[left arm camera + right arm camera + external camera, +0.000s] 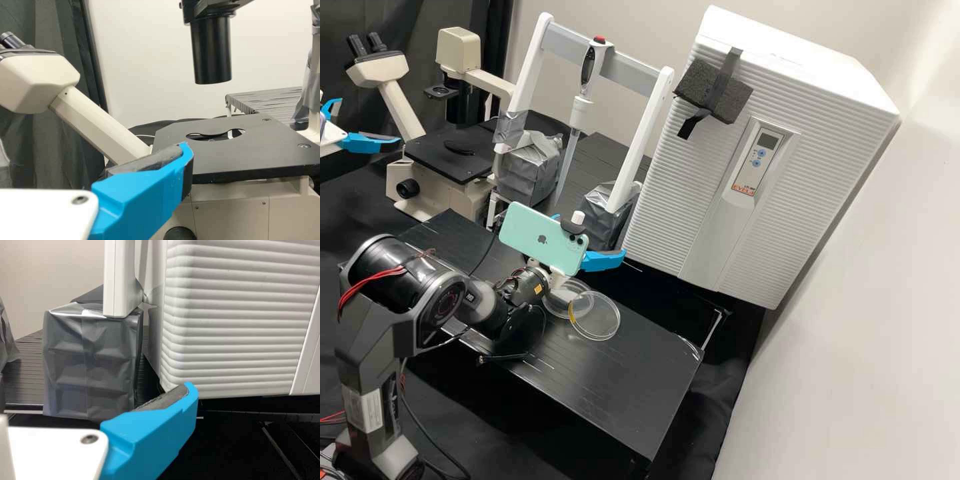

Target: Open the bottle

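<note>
Two petri dishes (597,325), right hand (592,241) nearby

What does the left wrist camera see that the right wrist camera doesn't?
Left wrist view: a beige microscope with its black stage and a dark lens barrel hanging above. Right wrist view: a white ribbed machine and a grey taped block under a white stand leg. Both: the arm's own blue gripper up close, left gripper and right gripper, plus ribbed black bench behind.
</note>
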Motion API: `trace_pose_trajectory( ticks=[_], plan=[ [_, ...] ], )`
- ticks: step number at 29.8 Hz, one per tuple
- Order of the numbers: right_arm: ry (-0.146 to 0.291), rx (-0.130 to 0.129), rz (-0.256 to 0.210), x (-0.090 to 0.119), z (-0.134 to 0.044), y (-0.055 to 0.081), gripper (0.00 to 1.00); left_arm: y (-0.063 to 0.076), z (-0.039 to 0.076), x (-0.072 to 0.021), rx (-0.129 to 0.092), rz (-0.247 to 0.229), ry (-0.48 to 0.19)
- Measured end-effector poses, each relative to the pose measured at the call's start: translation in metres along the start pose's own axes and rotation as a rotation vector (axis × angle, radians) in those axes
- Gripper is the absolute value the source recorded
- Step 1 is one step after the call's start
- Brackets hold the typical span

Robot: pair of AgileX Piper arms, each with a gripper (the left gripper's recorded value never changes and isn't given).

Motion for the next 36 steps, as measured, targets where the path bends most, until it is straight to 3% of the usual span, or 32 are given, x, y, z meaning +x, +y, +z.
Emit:
trace_pose_trajectory(
  ticks=[9, 12, 14, 17, 23, 26, 33, 36],
  plan=[
    [0.0, 0.0, 0.0, 0.0, 0.0, 0.0, 1.0, 0.0, 0.0, 0.0, 0.0, 0.0, 0.0],
    [0.0, 0.0, 0.0, 0.0, 0.0, 0.0, 1.0, -0.002, 0.002, -0.0012, 0.015, -0.006, -0.025],
    [0.0, 0.0, 0.0, 0.0, 0.0, 0.0, 1.0, -0.003, 0.005, -0.0035, 0.005, -0.009, -0.054],
    [0.0, 0.0, 0.0, 0.0, 0.0, 0.0, 1.0, -0.007, 0.012, -0.0108, -0.029, -0.025, -0.127],
    [0.0, 0.0, 0.0, 0.0, 0.0, 0.0, 1.0, -0.011, 0.032, -0.0271, -0.046, -0.044, -0.279],
    [0.0, 0.0, 0.0, 0.0, 0.0, 0.0, 1.0, -0.011, 0.043, -0.0353, -0.078, -0.034, -0.358],
    [0.0, 0.0, 0.0, 0.0, 0.0, 0.0, 1.0, -0.018, 0.051, -0.0498, -0.083, -0.067, -0.445],
    [0.0, 0.0, 0.0, 0.0, 0.0, 0.0, 1.0, -0.023, 0.051, -0.0558, -0.107, -0.084, -0.455]
  ],
)
